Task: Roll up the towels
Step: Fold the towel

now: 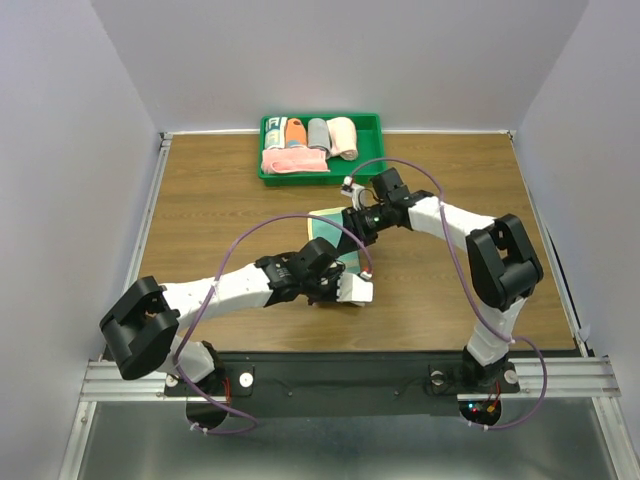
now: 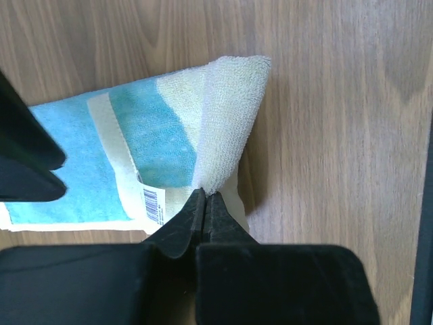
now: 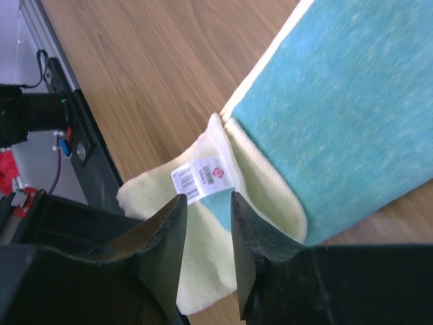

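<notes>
Pinching a raised pale-yellow corner of the teal towel [image 3: 352, 101] at mid-table, between the tightly pressed-together jaws of the left gripper [image 2: 205, 195]. Lying mostly flat on the wooden table [image 1: 200, 200] and running from about 11 o'clock to 5 o'clock in the overhead view, with the pinched end at 5 o'clock lifted and folded back over itself. Showing teal on the face, pale yellow along the edges and on the turned-up underside.

Hanging low over the teal stretch at roughly 12 o'clock of the pinch: the right gripper [image 3: 207, 200], jaws standing slightly spread and gripping nothing. Framing a white barcode label [image 3: 203, 177] at the hem in the gap between them. Contact with the cloth impossible to tell.

Sitting at 12 o'clock by the table's back edge, well apart from both grippers: a green tray [image 1: 368, 165] holding several rolled cloths side by side, the peach-pink towel [image 1: 343, 138] rolled at its 3 o'clock end and a coral-pink cloth [image 1: 290, 160] lying along the front.
</notes>
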`<state>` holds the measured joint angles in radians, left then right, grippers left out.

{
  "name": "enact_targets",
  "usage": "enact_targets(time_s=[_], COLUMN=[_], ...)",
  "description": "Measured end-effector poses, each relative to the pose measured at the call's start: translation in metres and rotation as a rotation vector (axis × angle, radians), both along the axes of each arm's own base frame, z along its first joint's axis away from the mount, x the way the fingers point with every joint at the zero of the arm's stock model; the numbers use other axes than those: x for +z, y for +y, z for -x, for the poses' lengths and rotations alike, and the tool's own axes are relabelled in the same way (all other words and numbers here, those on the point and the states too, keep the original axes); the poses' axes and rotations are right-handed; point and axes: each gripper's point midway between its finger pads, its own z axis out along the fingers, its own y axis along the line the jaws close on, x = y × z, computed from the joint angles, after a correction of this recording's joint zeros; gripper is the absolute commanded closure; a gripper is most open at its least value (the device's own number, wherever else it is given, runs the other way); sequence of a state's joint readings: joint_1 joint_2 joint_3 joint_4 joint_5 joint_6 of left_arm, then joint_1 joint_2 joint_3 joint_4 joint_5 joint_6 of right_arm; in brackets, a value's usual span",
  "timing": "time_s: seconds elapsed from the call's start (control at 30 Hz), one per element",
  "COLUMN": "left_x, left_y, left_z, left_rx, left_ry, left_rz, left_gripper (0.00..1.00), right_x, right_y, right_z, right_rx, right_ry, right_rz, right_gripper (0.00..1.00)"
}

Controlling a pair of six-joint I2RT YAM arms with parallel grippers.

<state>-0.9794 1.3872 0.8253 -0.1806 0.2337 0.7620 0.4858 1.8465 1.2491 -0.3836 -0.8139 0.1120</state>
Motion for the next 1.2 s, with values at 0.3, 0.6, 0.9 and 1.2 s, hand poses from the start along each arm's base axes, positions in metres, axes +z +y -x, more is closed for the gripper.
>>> enact_targets(time_s=[0.3,0.6,0.9,1.2], left_x=[0.010,-0.001,-0.005,-0.008], left_y=[0.002,0.005,0.003,0.002], left_z=[-0.018,-0.050,-0.074,-0.084], left_rx=[0.031,0.080,0.117,0.113], left_ry=[-0.016,-0.038,-0.072,-0.101], left_rz=[0.013,0.002,0.029,0.045], left_gripper=[1.00,1.00,1.00,1.00], right_x=[-0.062,-0.062,-0.049,-0.045], right_y=[0.002,0.004,0.004,-0.010], right_z=[-0.002,0.003,0.000,-0.011], right_rx=[0.006,0.027,0.025,-0.002], right_ry=[0.141,0.177,0.150,0.110], right_rz=[0.063,0.029,0.011,0.030], right_gripper=[0.67,0.65,0.27,0.22])
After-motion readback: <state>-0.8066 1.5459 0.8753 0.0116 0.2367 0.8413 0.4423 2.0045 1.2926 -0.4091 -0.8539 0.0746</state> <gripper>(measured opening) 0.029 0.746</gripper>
